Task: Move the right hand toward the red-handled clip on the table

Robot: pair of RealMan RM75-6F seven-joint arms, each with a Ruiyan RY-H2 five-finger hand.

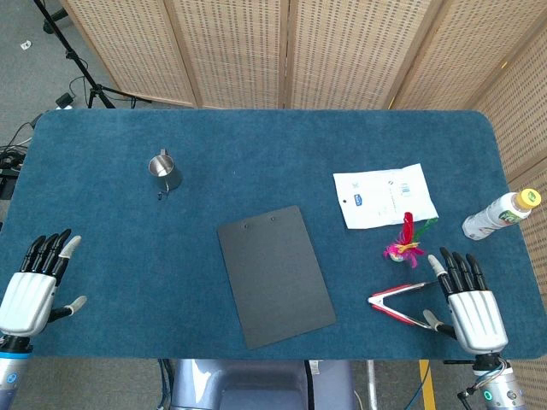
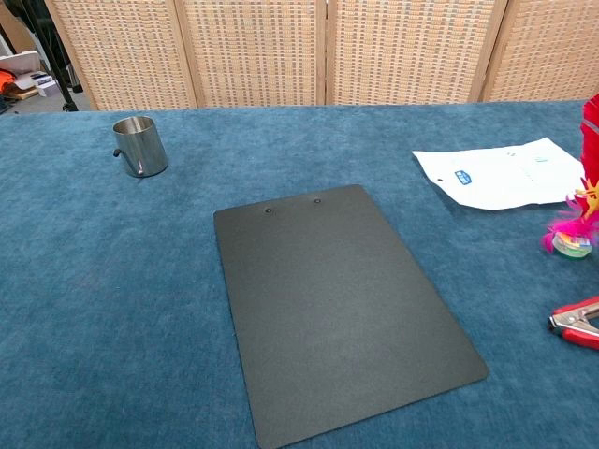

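Note:
The red-handled clip [image 1: 396, 304] lies on the blue table near the front right edge, its two arms spread in a V pointing left; its tip also shows at the right border of the chest view [image 2: 576, 321]. My right hand [image 1: 468, 306] hovers just right of it, fingers spread and pointing away, thumb close to the clip's lower arm, holding nothing. At the front left corner my left hand [image 1: 34, 286] hovers, spread, also without anything in it. Neither hand shows in the chest view.
A black clipboard [image 1: 273, 273] lies at the table's centre front. A white packet [image 1: 385, 195] and a pink feathered shuttlecock [image 1: 403, 248] sit behind the clip. A plastic bottle [image 1: 500, 213] stands at the right edge. A steel cup [image 1: 164, 170] stands back left.

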